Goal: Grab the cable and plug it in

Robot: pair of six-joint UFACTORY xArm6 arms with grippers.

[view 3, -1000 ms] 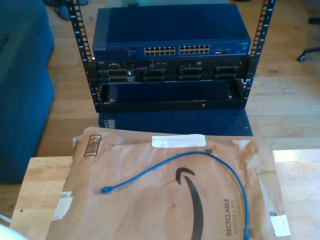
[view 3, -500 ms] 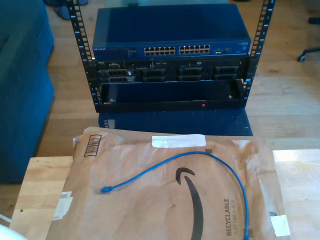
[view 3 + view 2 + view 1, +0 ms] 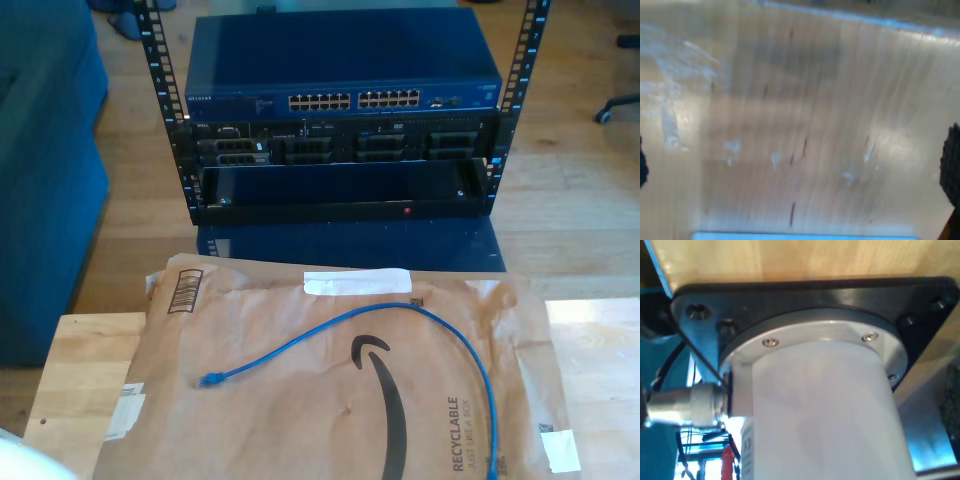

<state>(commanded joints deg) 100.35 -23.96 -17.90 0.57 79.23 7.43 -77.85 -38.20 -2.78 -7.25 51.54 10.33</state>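
Blue Ethernet cable (image 3: 420, 318) lies limp on the paper mailer (image 3: 300, 400), light and floppy; best pinched just behind the plug (image 3: 208, 380). Both grippers' states: open, holding nothing.

my first gripper's wrist camera looks along a white cylindrical arm base (image 3: 820, 415) bolted through a silver flange to a black mounting plate (image 3: 805, 300); my second gripper's dark fingertips (image 3: 952, 167) sit spread apart, holding nothing.
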